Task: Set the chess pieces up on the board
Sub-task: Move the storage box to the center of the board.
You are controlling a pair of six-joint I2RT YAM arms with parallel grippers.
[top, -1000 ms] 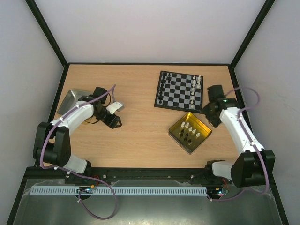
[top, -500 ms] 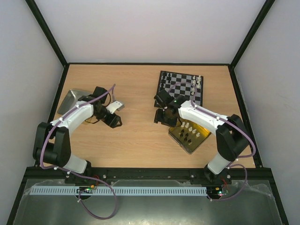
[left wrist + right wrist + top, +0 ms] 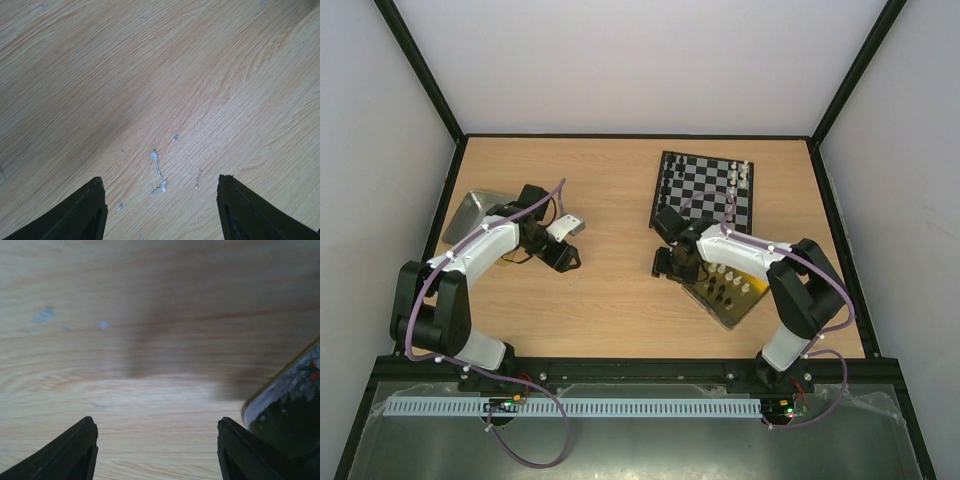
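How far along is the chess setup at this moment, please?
Partly done: some chess pieces stand along two opposite edges of the board. Nothing is in hand; the right end effector is open over bare table beside the gold tin, the left end effector open too. Left: more chess pieces in the tin.

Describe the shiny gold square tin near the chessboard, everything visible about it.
The shiny gold square tin is a shallow, open, metal-looking tray with rounded corners. It lies flat on the wooden table, turned diamond-wise, just nearer than the checkered chessboard. Several tiny black and cream chess pieces stand inside. The right arm crosses above its far side, hiding that part. The right wrist view shows one rounded corner with a gold rim and a dark glossy surface.
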